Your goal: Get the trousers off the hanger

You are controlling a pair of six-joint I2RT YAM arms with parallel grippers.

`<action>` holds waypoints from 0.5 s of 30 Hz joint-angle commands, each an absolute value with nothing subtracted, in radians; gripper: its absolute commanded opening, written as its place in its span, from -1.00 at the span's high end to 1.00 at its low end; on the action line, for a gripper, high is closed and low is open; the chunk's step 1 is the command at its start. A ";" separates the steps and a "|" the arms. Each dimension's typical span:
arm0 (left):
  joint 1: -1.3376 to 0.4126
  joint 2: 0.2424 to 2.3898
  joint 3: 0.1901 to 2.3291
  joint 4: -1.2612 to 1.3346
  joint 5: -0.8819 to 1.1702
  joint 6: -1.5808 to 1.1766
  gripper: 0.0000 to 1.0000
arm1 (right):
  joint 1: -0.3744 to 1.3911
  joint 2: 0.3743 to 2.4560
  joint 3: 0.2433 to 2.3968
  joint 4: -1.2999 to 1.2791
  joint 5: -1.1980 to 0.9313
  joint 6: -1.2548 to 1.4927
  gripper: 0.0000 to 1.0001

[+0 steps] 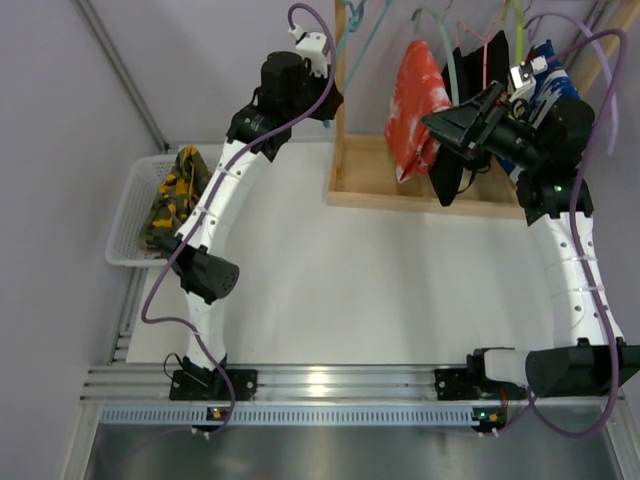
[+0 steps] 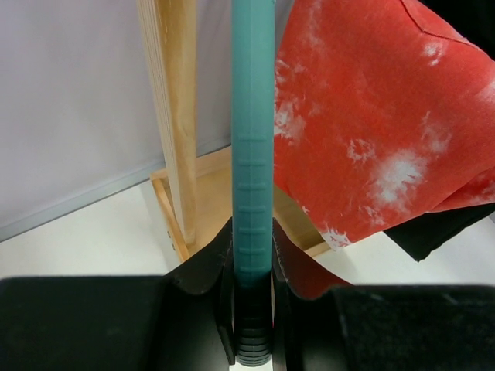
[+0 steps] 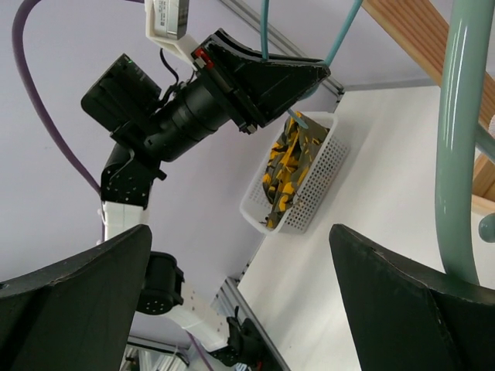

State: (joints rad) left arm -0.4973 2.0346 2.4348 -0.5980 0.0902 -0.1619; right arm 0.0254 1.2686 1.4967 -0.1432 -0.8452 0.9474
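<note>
My left gripper (image 1: 328, 98) is raised at the wooden rack and shut on a bare teal hanger (image 2: 252, 147), whose bar runs up between the jaws (image 2: 252, 232). Red-orange trousers with white marks (image 1: 417, 105) hang on the rack just right of it and also show in the left wrist view (image 2: 371, 131). Black trousers (image 1: 470, 70) hang behind them, with an edge showing in the left wrist view (image 2: 433, 232). My right gripper (image 1: 440, 140) is open and empty beside the red and black trousers; its fingers (image 3: 418, 301) spread wide. Camouflage trousers (image 1: 175, 195) lie in the white basket (image 1: 128, 215).
The wooden rack base (image 1: 360, 175) sits at the table's far right, with its post (image 2: 174, 116) next to the teal hanger. A pale green hanger (image 3: 456, 139) hangs close to my right gripper. A blue patterned cloth (image 1: 555, 70) hangs at the far right. The basket (image 3: 309, 193) stands at the left edge.
</note>
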 commanded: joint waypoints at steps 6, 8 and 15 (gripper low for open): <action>-0.494 2.077 2.457 -0.572 0.061 -0.160 1.00 | 0.009 1.241 1.491 -0.103 -0.857 0.956 -0.99; -0.494 2.075 2.453 -0.574 0.063 -0.160 1.00 | 0.011 1.238 1.491 -0.104 -0.857 0.956 -0.99; -0.495 2.026 2.407 -0.572 0.113 -0.179 0.23 | 0.011 1.226 1.489 -0.115 -0.861 0.946 -0.99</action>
